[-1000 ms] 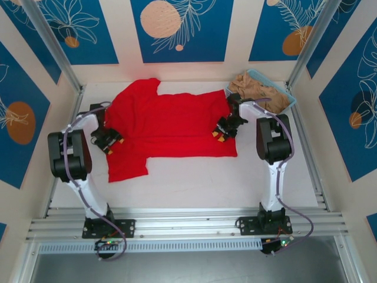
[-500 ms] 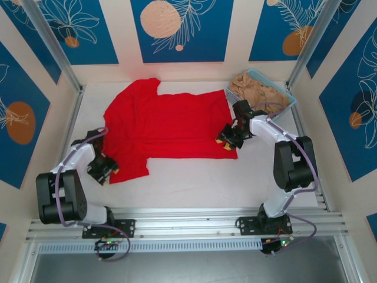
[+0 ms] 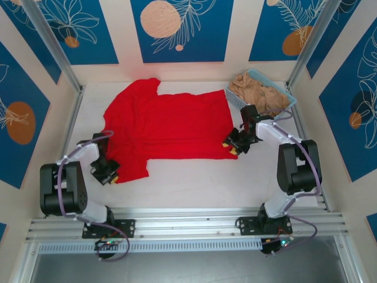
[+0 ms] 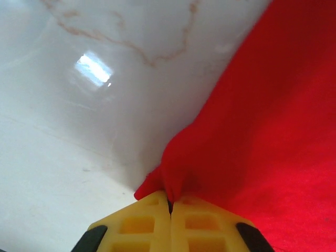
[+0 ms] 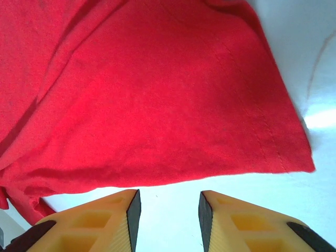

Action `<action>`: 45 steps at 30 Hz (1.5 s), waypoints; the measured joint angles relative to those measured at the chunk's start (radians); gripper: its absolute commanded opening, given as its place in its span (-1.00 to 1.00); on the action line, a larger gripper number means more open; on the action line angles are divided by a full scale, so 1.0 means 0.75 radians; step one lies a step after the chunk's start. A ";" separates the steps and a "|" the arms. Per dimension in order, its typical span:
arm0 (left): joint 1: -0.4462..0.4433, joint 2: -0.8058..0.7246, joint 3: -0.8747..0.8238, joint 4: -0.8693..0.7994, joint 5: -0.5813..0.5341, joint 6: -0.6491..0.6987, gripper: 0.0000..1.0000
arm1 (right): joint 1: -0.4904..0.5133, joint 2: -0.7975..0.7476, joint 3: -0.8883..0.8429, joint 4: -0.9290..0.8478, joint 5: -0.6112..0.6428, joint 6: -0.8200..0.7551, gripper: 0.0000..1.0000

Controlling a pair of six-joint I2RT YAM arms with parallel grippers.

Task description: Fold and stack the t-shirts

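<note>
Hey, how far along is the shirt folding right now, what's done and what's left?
Done: the red t-shirt lies spread flat on the table, with no fold in it yet. In hand: the left gripper is shut on its near left corner; the right gripper is open at the near right hem corner. Left: folding it, then the tan t-shirts bunched in the light blue basket, and stacking.

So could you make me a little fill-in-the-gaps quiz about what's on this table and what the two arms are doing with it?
1. The red t-shirt lies spread out, and the ___ jaws are shut on its near edge.
2. The right jaws stand ___ by that shirt's near right corner, gripping nothing.
3. The tan t-shirts lie bunched in the light blue ___ at the far right.

Missing words: left; open; basket.
</note>
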 measured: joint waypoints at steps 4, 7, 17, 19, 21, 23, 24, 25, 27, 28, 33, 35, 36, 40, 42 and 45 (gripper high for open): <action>-0.070 -0.137 -0.007 -0.045 0.006 -0.099 -1.00 | -0.038 -0.044 -0.051 -0.010 0.050 0.036 -0.22; -0.130 -0.317 -0.021 -0.096 0.011 -0.220 -1.00 | -0.091 -0.049 -0.089 -0.008 0.068 0.079 -0.22; -0.219 -0.625 -0.102 -0.290 0.028 -0.533 -1.00 | -0.151 0.047 -0.147 0.040 0.069 0.160 -0.31; -0.219 -0.635 -0.104 -0.310 0.031 -0.550 -1.00 | -0.148 0.083 -0.147 0.058 0.060 0.166 -0.35; -0.219 -0.643 -0.104 -0.325 0.031 -0.561 -1.00 | -0.145 0.091 -0.145 0.054 0.055 0.170 -0.40; -0.219 -0.661 -0.103 -0.346 0.031 -0.567 -1.00 | -0.145 0.091 -0.145 0.045 0.057 0.181 -0.42; -0.219 -0.673 -0.103 -0.359 0.031 -0.573 -1.00 | -0.145 0.091 -0.145 0.044 0.058 0.186 -0.42; -0.219 -0.688 -0.103 -0.374 0.031 -0.583 -1.00 | -0.143 0.091 -0.145 0.043 0.062 0.193 -0.42; -0.220 -0.718 -0.103 -0.402 0.031 -0.603 -1.00 | -0.137 0.090 -0.145 0.043 0.070 0.200 -0.56; -0.222 -0.733 -0.103 -0.415 0.031 -0.612 -1.00 | -0.133 0.088 -0.146 0.038 0.080 0.205 -0.61; -0.233 -0.855 -0.103 -0.488 0.033 -0.688 -1.00 | -0.074 0.065 -0.156 0.002 0.097 0.220 -1.00; -0.239 -0.901 -0.103 -0.522 0.036 -0.715 -1.00 | -0.052 0.037 -0.164 -0.022 0.105 0.228 -1.00; -0.243 -0.926 -0.103 -0.542 0.036 -0.733 -1.00 | -0.043 0.014 -0.167 -0.047 0.113 0.229 -1.00; -0.258 -1.031 -0.075 -0.636 0.036 -0.791 -1.00 | -0.017 -0.096 -0.170 -0.151 0.143 0.224 -1.00; -0.260 -1.081 -0.046 -0.689 0.032 -0.815 -1.00 | 0.003 -0.154 -0.173 -0.204 0.158 0.219 -1.00; -0.262 -1.146 -0.014 -0.763 0.028 -0.845 -1.00 | 0.047 -0.241 -0.197 -0.286 0.170 0.215 -1.00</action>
